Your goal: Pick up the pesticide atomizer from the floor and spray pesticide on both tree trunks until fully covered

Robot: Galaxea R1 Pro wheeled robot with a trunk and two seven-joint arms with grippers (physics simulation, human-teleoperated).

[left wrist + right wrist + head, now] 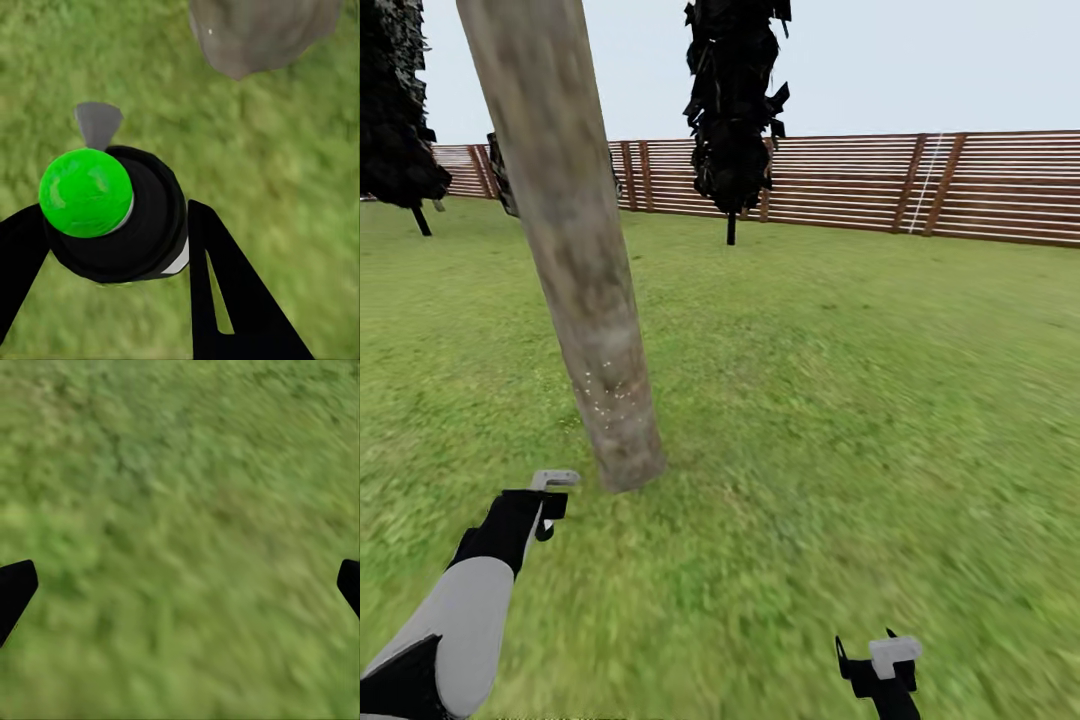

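Observation:
A thick, pale grey-brown mottled tree trunk (582, 270) leans up from the lawn just ahead of my left arm; small white specks dot its lower part. Its base (262, 34) also shows in the left wrist view. My left gripper (543, 508) (112, 251) is shut on the pesticide atomizer (555, 480), a short way from the trunk's foot. In the left wrist view the atomizer (127, 225) shows a black top, a green ball and a grey nozzle aimed towards the trunk. My right gripper (880, 665) (180, 585) hangs open over bare grass.
Green lawn (840, 400) stretches all around. A brown slatted fence (960, 185) runs along the back. A thin-stemmed black-foliage tree (732, 110) stands in front of the fence, and another (395, 110) stands at far left.

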